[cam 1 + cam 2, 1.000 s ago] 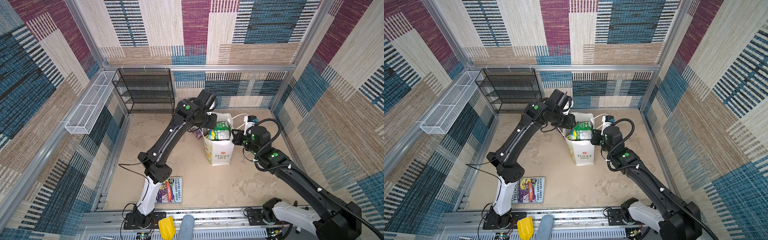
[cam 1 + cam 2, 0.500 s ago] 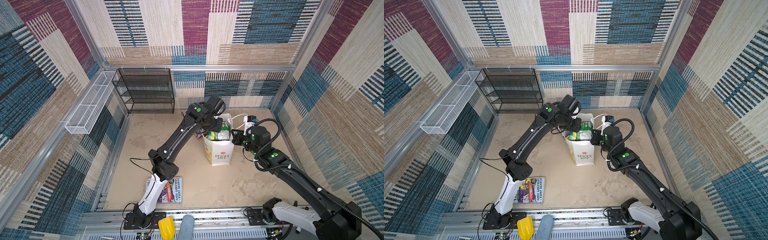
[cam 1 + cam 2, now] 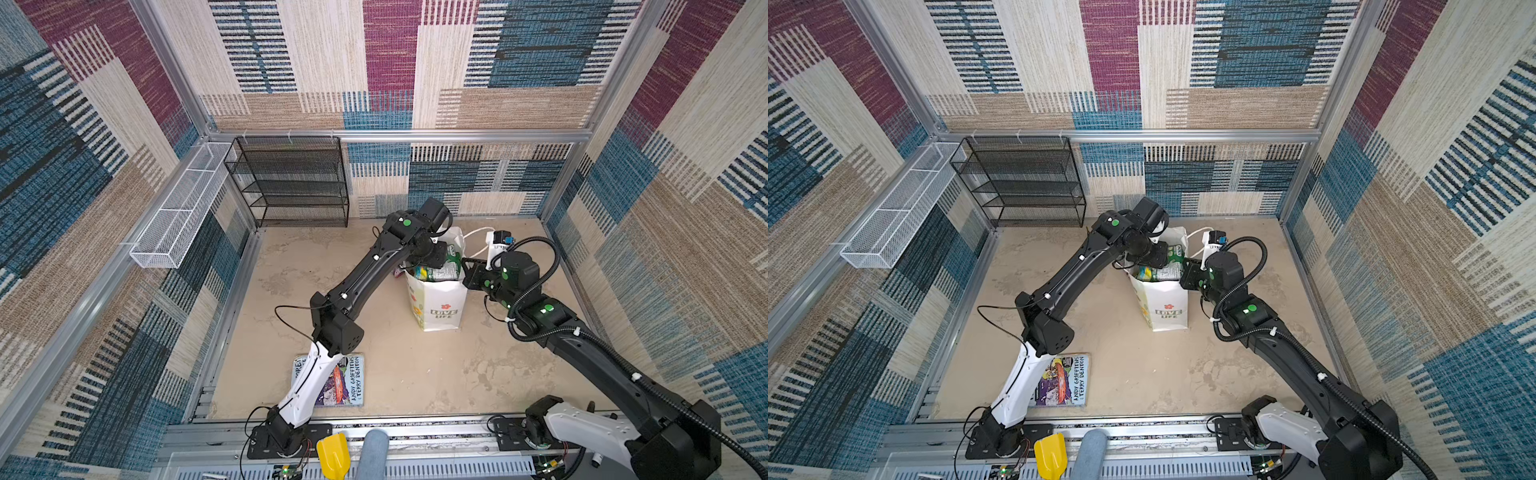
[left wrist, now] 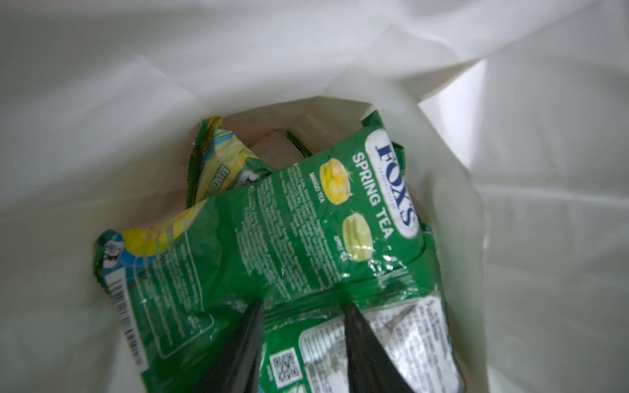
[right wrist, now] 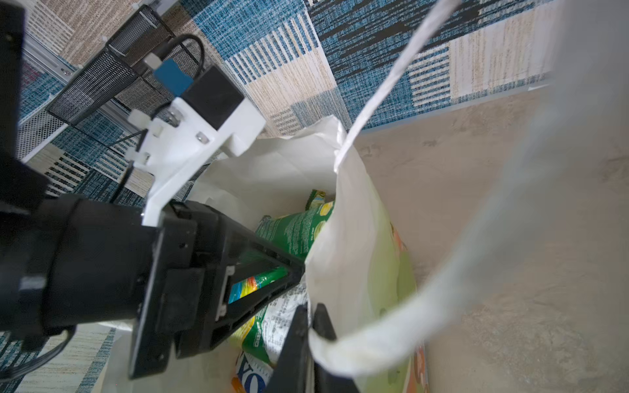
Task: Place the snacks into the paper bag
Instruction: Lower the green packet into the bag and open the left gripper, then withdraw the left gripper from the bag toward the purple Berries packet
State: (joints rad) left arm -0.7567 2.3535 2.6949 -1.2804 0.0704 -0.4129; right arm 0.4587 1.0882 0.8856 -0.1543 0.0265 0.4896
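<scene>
Paper bag (image 3: 438,309) upright mid-floor, mouth open, "LOVE LIFE" print toward the near rail. Book (image 3: 345,380) flat by the left arm's base, well apart from the bag; no part of the job.

Right gripper (image 5: 310,309) closed on the bag's rim at its right-hand wall, paper pinched between the jaws, mouth held wide that way. Left gripper (image 4: 303,306) low inside the mouth, fingers (image 4: 245,347) apart with nothing between them, the green "FOX'S SPRING TEA" packet (image 4: 306,221) beyond their tips. Touching it yet or not: cannot tell.

Step in hand, as judged: pressing that packet down onto the pile in the bag. Yellow-green packet (image 4: 218,160) beneath it, more wrappers lower down.

Next move, as judged: open the right gripper to free the rim, then lift the left one straight up out of the mouth without snagging the paper wall or the cord handle (image 5: 384,88).

Hidden or unclear:
- Bag's bottom and the count of packets inside.
- Floor behind the bag, masked by the left arm.
- Pink sliver (image 3: 397,272) just beside the bag's left wall, possibly a packet outside; too small to say.
</scene>
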